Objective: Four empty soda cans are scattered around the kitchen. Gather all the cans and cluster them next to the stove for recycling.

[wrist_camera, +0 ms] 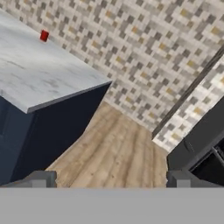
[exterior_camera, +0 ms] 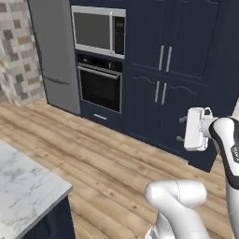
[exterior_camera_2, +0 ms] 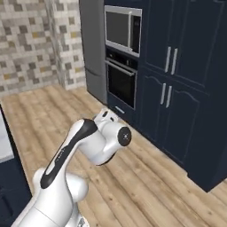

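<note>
One red soda can stands far off on a white marble counter, small in the hand view, close to the tiled wall. My gripper is open and holds nothing; its two dark fingertips stand wide apart, well short of that counter and above the wood floor. In the left base view the gripper is held up in the air in front of the navy cabinets, pointing left. The stove is out of view.
A microwave sits above a built-in wall oven, with a grey fridge to their left. A marble counter corner juts in at the lower left. Wood plank floor lies open between.
</note>
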You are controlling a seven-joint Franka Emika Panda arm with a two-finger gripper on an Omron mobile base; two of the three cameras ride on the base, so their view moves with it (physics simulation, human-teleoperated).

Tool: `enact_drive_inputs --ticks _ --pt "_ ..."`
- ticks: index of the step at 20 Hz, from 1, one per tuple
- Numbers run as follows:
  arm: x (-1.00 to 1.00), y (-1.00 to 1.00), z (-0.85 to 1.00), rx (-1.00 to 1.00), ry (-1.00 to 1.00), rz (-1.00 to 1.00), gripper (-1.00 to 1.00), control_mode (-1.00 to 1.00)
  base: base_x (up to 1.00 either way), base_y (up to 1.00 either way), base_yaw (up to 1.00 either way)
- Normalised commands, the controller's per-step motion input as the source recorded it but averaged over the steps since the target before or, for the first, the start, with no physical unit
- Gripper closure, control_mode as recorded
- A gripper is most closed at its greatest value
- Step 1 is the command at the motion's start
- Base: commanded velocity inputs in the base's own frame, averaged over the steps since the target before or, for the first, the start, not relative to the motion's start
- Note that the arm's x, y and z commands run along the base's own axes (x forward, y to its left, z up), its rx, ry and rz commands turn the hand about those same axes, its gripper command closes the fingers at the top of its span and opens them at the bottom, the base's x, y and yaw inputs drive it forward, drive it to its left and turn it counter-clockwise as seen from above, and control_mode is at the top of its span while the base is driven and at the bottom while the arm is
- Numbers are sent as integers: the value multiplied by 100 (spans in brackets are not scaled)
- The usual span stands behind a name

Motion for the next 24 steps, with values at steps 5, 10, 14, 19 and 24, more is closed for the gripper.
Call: enact_drive_inputs --ticks 5,10,14,19,24 --pt "0 0 0 0 0 0 -100 100 39 0 46" --pt "0 0 0 0 0 0 -100 100 42 -5 43" --pt "0 0 0 0 0 0 -100 100 46 -46 20" --pt "0 0 0 0 0 0 -100 100 39 -63 15" --pt "0 0 0 0 0 0 -100 100 48 -39 13"
